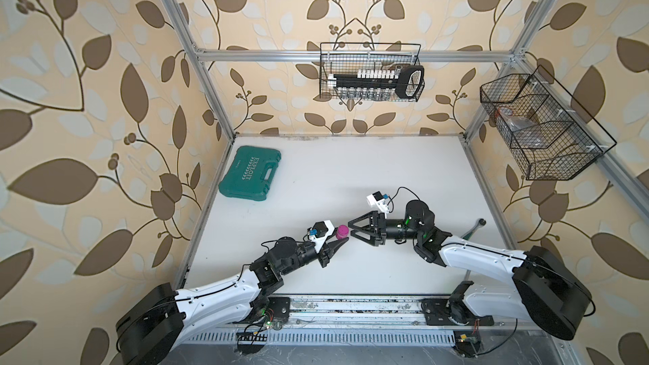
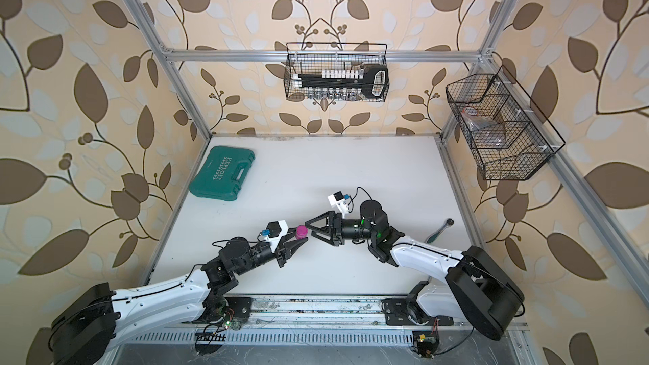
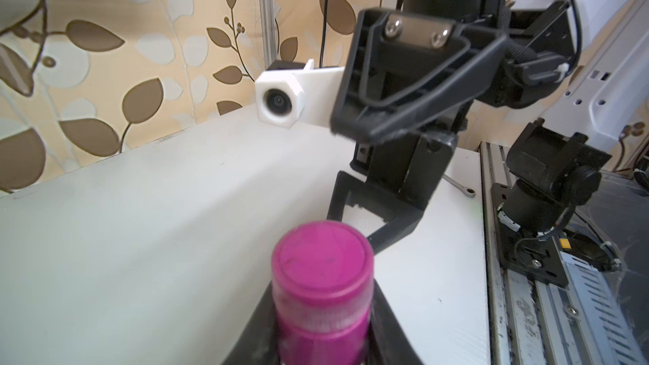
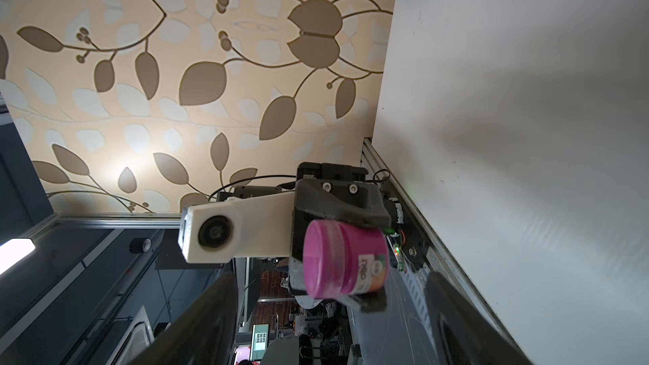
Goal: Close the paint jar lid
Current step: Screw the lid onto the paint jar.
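Both top views are bright and evenly lit, with only faint shadows on the white counter (image 1: 351,177). Wide-angle distortion bows the frame posts (image 1: 171,5) toward the edges. In the left wrist view the paint jar (image 3: 323,275) sits too close — its lower half smeared. The right wrist view shows broad soft shadows across the counter, a glare patch on the wallpaper (image 4: 116,166), blurred fingers (image 4: 210,310) in the foreground and a light panel (image 4: 15,251) burnt out white.

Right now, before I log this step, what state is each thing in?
Small magenta plastic paint jar: clamped in left pincer.
Round magenta lid: seated on jar; tightness unclear.
Left pincer: shut on jar.
Right pincer: open, empty.
Green plastic tool case: closed, flat on table.
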### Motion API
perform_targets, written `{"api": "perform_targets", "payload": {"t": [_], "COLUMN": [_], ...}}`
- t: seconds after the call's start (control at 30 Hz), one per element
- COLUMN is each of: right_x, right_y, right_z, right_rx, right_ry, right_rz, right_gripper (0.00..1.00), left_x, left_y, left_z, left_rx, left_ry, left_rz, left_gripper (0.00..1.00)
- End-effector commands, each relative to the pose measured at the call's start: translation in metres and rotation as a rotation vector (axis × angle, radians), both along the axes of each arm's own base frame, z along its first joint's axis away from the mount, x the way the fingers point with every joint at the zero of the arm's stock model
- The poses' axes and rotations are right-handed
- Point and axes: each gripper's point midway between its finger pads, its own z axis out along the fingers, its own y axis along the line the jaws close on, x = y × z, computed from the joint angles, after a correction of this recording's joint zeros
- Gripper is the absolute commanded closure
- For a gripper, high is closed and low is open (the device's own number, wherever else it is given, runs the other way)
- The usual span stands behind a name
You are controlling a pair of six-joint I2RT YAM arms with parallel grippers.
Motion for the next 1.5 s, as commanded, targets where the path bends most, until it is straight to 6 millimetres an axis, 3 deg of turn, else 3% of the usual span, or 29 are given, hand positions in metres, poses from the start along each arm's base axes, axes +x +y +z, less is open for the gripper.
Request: {"api": "perform_targets", "payload": {"t": [0.0,0.33,0.73,1.27,1.47], "right_x": [0.004,0.005,0.007,0.010,0.010], "right_y": [0.005,0.008,0.005,0.007,0.007], "right_z": [0.007,0.008,0.003,0.006,0.005], "right_rx": [0.075,0.105,0.101,0.102,0.098], "right_ry": [0.022,0.043,0.064,0.064,0.068], "right_rz": [-0.015,-0.034,-0.063,-0.067,-0.068], "right_gripper": [0.18,0.23,0.47,0.68,0.70], "left_x": [0.007,0.014,0.016,0.019,0.019], "left_y": [-0.004,-0.008,-0.007,-0.011,-0.009], "left_z": [0.041,0.035,0.033,0.022,0.024], "left_rx": [-0.093,-0.081,-0.082,-0.072,-0.073], "left_ry": [-0.100,-0.091,-0.081,-0.045,-0.045], "left_rz": [0.020,0.034,0.047,0.044,0.047], "left_gripper": [0.93,0.94,0.94,0.94,0.94]}}
